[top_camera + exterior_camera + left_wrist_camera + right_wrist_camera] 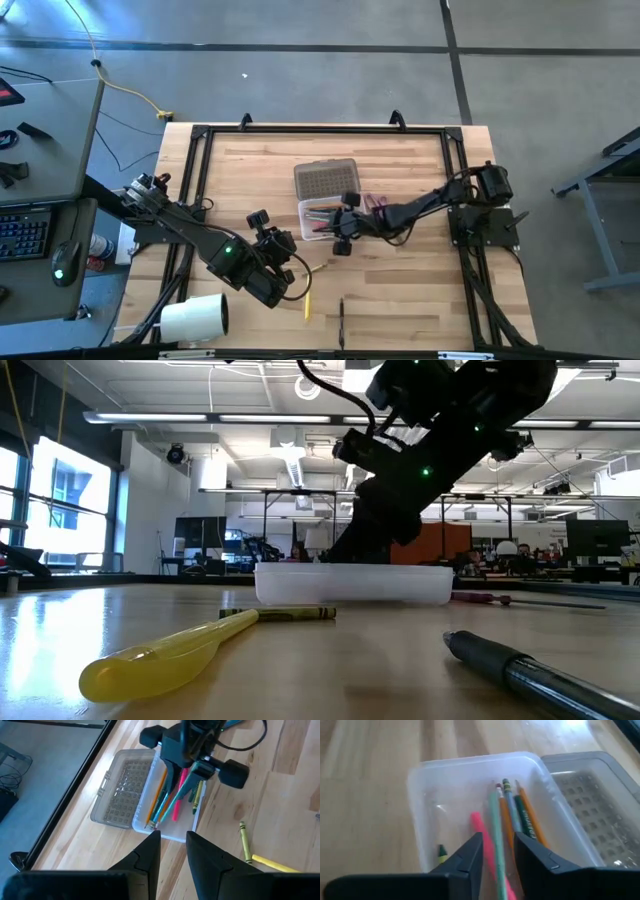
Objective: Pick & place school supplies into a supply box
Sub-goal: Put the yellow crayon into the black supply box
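I have the right gripper (pixel 341 222) over the supply box (pixel 322 216) at mid bench, its jaws slightly spread with nothing pinched. Inside the box lie a pink pen (pixel 487 845), a teal pencil (pixel 496 832) and orange and green pencils. The left gripper (pixel 262 232) hangs just left of the box, jaws a little apart, empty. A yellow pen (pixel 307 304) and dark pen (pixel 341 318) lie near me on the bench (pixel 400 300)

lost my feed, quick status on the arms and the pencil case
Right gripper over the supply box, fingers apart. Left gripper waits nearby, empty. Yellow pen, dark pen on the table.
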